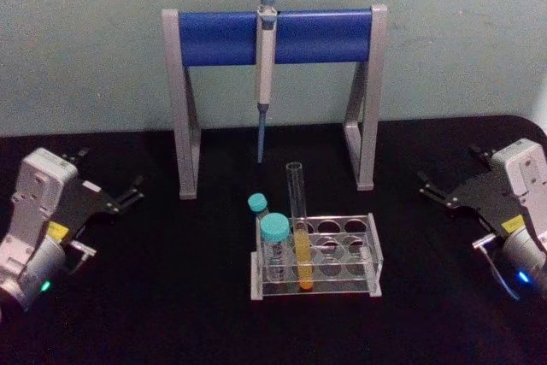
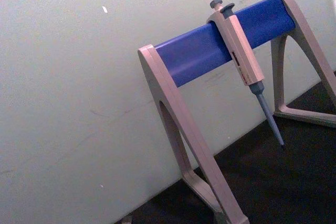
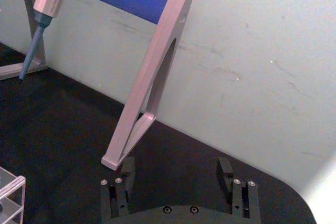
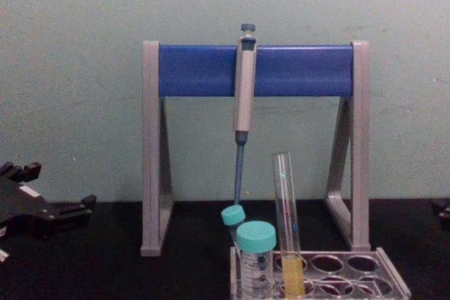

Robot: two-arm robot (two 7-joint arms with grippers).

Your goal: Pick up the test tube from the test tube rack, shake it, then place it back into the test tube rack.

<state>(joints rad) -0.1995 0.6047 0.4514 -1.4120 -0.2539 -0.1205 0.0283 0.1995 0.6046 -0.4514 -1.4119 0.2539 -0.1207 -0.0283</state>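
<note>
The test tube point(image 1: 297, 211) stands upright in the clear test tube rack point(image 1: 363, 250) at the table's front centre, with yellow liquid in its lower part. From the chest view the test tube point(image 4: 286, 201) rises well above the rack point(image 4: 383, 272). My left gripper point(image 1: 111, 170) rests open at the far left of the table, well away from the rack, and appears as the left gripper point(image 4: 60, 186) at the chest view's left edge. At the far right sits my right gripper point(image 1: 448, 167), open and holding nothing. The right wrist view has the right gripper point(image 3: 176, 167) with fingers wide apart and a rack corner point(image 3: 10, 192).
Two teal-capped tubes point(image 1: 275, 230) point(image 1: 257, 203) stand in the rack's left holes, close beside the test tube. Behind the rack stands a grey-and-blue pipette stand point(image 1: 325, 36) with a pipette point(image 1: 266, 66) hanging from it. The black tabletop ends at a pale wall.
</note>
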